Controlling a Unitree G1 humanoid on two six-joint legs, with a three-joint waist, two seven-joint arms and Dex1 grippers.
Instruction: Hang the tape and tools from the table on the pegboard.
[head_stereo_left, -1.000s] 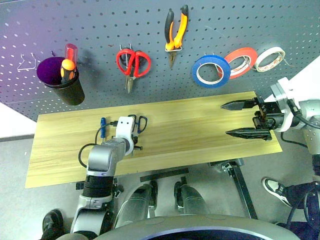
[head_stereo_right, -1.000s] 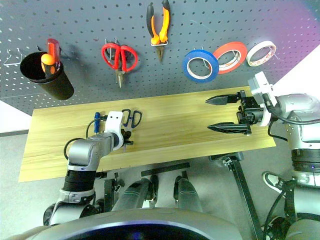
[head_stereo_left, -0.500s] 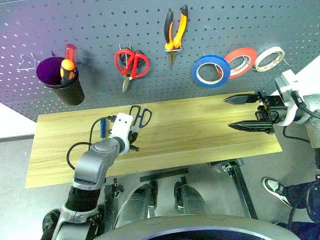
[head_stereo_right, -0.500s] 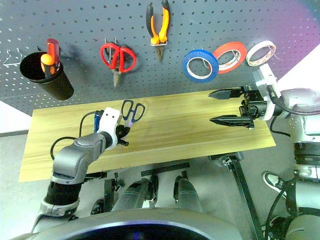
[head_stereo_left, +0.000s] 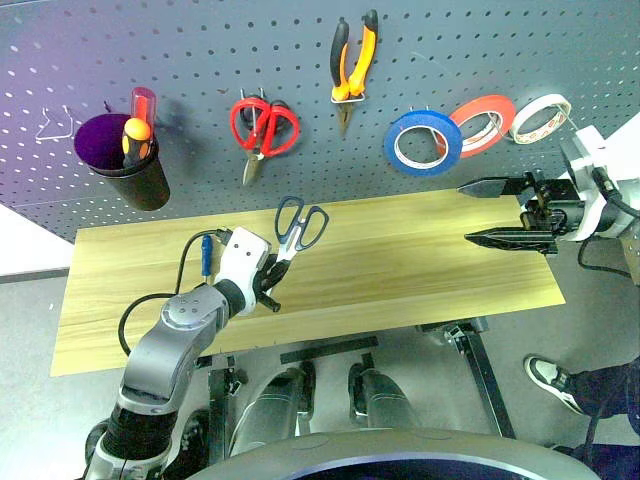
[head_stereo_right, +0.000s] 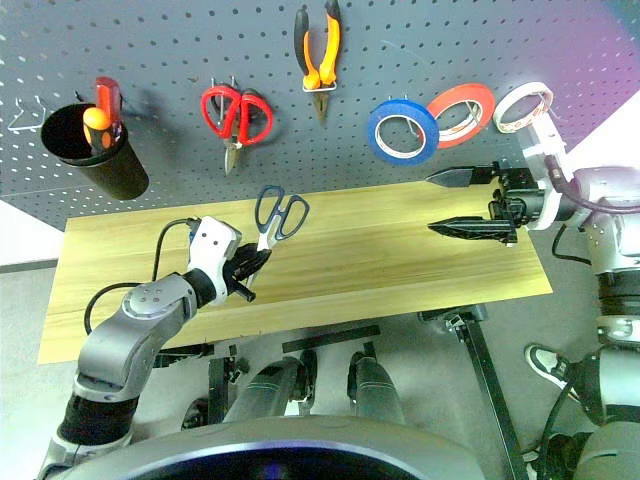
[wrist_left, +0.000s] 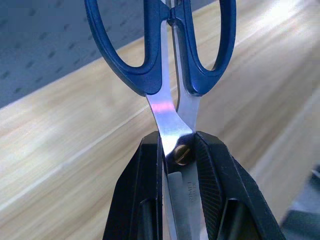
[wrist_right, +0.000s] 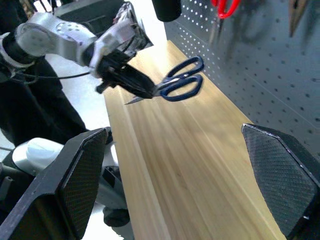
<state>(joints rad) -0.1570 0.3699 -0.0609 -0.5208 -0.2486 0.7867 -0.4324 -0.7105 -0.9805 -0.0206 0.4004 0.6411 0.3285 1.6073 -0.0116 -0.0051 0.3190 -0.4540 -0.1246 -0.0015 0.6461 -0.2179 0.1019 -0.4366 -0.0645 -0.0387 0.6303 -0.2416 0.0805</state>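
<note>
a: here, which step is in hand?

b: another tool. the left gripper (head_stereo_left: 268, 285) has its jaws shut on the scissors (head_stereo_left: 297, 226), pinching the blades at the pivot screw, dark blue loops pointing up toward the pegboard (head_stereo_left: 200, 60), clear of the tabletop (head_stereo_left: 400, 250). the blue tape (head_stereo_left: 422, 142) and the pliers (head_stereo_left: 350, 62) hang on their hooks already.

a: and the next move?

b: judged from this, carry a loop up to a free hook and slide it on; the loop must meet the wire squarely, and the red scissors (head_stereo_left: 262, 128) hang close by.

a: the other arm?

b: the right gripper (head_stereo_left: 500, 212) hovers over the tabletop's right end, jaws spread wide, holding nothing.
</note>
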